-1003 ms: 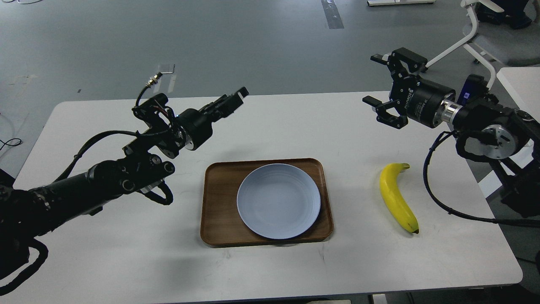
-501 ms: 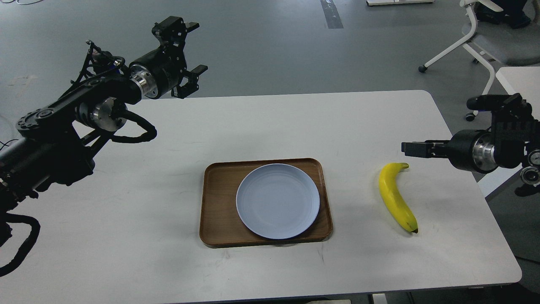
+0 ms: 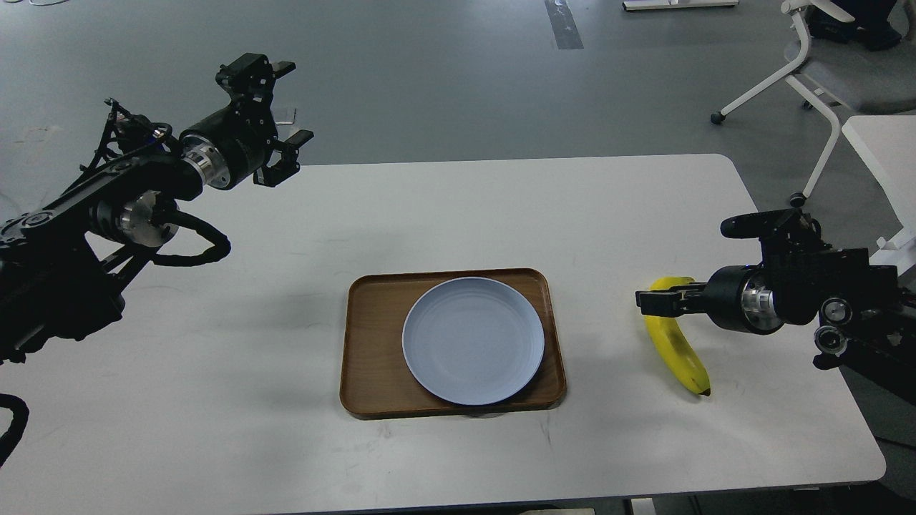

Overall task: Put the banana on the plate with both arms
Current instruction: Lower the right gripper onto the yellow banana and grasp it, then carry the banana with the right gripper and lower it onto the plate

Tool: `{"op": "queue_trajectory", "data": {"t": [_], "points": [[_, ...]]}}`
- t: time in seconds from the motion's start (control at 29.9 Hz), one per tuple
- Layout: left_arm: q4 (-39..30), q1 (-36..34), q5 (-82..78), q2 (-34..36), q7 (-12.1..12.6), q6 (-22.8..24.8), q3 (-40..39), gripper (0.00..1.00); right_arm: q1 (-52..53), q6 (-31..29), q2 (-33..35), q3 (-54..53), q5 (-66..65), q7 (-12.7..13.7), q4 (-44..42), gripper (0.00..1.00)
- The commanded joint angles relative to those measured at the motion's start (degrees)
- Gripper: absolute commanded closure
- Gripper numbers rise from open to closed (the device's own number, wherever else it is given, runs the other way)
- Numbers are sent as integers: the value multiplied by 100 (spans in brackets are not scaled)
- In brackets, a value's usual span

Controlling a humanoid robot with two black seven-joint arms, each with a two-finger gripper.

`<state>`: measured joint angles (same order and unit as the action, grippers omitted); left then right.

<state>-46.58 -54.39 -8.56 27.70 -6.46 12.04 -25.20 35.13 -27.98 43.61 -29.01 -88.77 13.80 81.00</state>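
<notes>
The yellow banana (image 3: 681,355) lies on the white table, right of the tray, with its dark tip toward the front. The pale blue-grey plate (image 3: 472,340) sits empty on the brown wooden tray (image 3: 372,350) at the table's middle. My right gripper (image 3: 657,301) reaches in low from the right and covers the banana's upper part near the stem. It is seen edge-on, so its fingers cannot be told apart. My left gripper (image 3: 290,104) is open and empty, raised over the table's far left edge, far from the plate.
The white table (image 3: 215,400) has rounded corners, and its right edge runs just beyond the banana. A white office chair (image 3: 823,64) and a second white table (image 3: 884,146) stand at the far right on the grey floor.
My right gripper has dropped down and left from beside the banana's stem and now lies over its upper part. My left gripper has shifted left and higher. The banana and plate have not moved.
</notes>
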Motion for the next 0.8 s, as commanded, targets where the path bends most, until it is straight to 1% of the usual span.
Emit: {"op": "queue_trajectory", "data": {"t": [0.0, 0.03, 0.13, 0.2, 0.23, 0.3, 0.37, 0.53, 0.6, 0.7, 0.74, 0.77], "points": [[-18, 69, -22, 34, -5, 1, 6, 1, -137, -2, -72, 0, -17, 70, -120, 16], [-18, 87, -31, 42, -5, 1, 24, 1, -164, -2, -72, 0, -52, 70, -137, 18], [-9, 139, -40, 34, -5, 1, 50, 1, -182, -2, -72, 35, -192, 70, -137, 32], [-9, 175, -49, 25, -5, -8, 59, 1, -173, -2, -81, 88, -228, 9, -128, 70], [-9, 201, -49, 16, 4, -8, 68, 1, -173, -2, -99, 80, -228, 0, -120, 100], [-9, 219, -58, 16, -5, -34, 77, 1, -173, -2, -151, 71, -228, 0, -120, 100], [-9, 227, -58, -2, 4, -87, 85, 1, -155, 3, -283, 53, -210, -61, -111, 100], [-9, 245, -119, 7, 4, -87, 85, 1, -129, 213, -398, 45, -210, -61, -76, 100], [-9, 280, -172, 25, 4, -87, 85, 1, -15, 327, -450, 27, -202, -105, 29, 100], [-9, 289, -181, 25, 4, -87, 85, 1, 380, 556, -591, 35, -202, -403, 214, 100], [-9, 289, -181, 25, 4, -87, 85, 1, 572, 626, -721, 44, -210, -596, 293, 100], [-9, 289, -181, 25, 4, -96, 85, 1, 661, 635, -810, 53, -210, -685, 328, 100]]}}
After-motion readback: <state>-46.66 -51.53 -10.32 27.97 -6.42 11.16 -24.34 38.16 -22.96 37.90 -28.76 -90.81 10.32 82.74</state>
